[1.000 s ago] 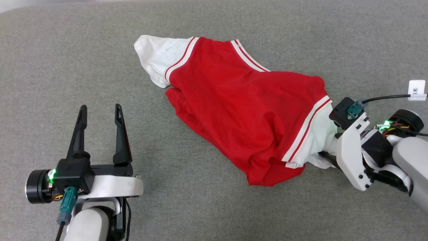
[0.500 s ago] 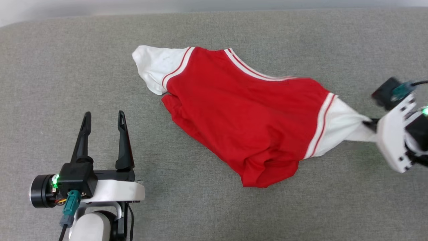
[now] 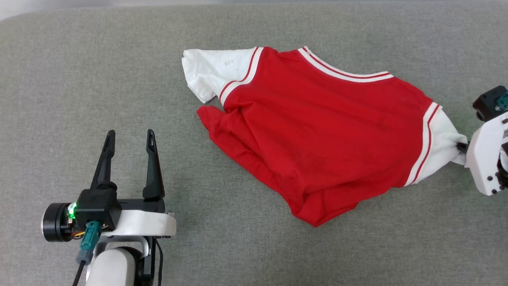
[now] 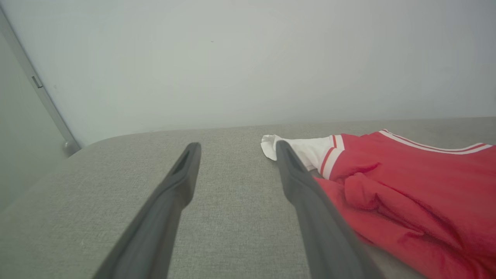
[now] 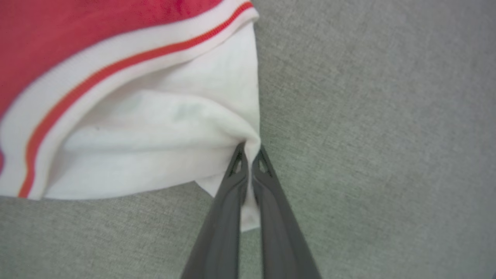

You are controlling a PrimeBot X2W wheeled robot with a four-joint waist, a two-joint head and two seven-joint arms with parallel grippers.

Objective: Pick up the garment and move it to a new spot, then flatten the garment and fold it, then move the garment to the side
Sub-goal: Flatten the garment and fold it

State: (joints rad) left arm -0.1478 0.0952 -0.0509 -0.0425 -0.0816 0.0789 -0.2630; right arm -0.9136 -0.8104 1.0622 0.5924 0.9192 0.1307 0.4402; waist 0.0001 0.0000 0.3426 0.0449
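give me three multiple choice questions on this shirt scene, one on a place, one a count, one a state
1. Where does the right end effector hold the garment?
A. the red bottom hem
B. a white sleeve
C. the striped neckline

2. How many white sleeves show in the head view?
A. none
B. one
C. two

3. How does the left end effector stand?
A. open, empty, apart from the garment
B. shut on the garment
C. shut on nothing

Answers:
1 B: in the right wrist view its fingers pinch bunched white sleeve cloth.
2 C: one sleeve lies at the robot's left end of the red body, and one at its right.
3 A: its fingers are spread over the bare grey surface, beside the cloth.
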